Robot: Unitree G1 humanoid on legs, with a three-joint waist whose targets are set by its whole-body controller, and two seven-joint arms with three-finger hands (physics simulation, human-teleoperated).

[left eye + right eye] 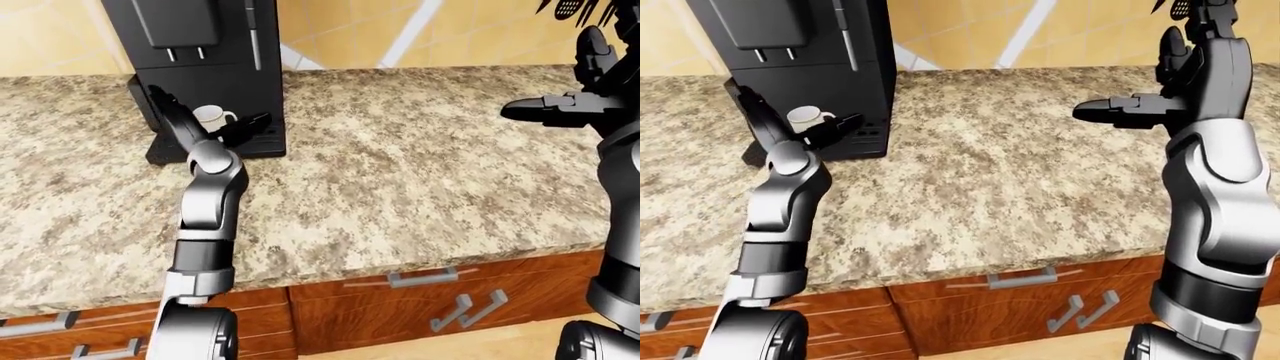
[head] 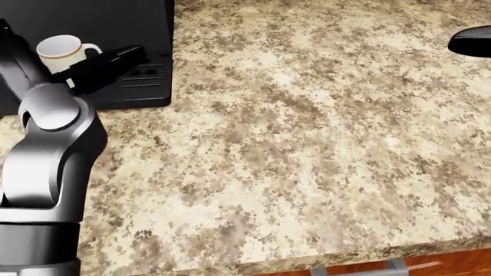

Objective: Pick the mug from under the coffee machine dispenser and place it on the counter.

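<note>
A small white mug (image 1: 211, 117) stands on the drip tray of the black coffee machine (image 1: 205, 45), under its dispenser, at the upper left of the left-eye view. My left hand (image 1: 208, 106) reaches up to it with its fingers (image 1: 246, 125) spread open, one on each side of the mug, not closed round it. The head view shows the mug (image 2: 61, 48) just above a dark finger (image 2: 103, 64). My right hand (image 1: 1122, 109) is open and empty, held above the granite counter (image 1: 420, 165) at the right.
The coffee machine stands at the counter's upper left against a yellow tiled wall. Wooden drawers with metal handles (image 1: 423, 277) run below the counter edge. Dark utensils (image 1: 575, 9) hang at the top right. My left forearm (image 1: 208, 202) crosses the counter's lower left.
</note>
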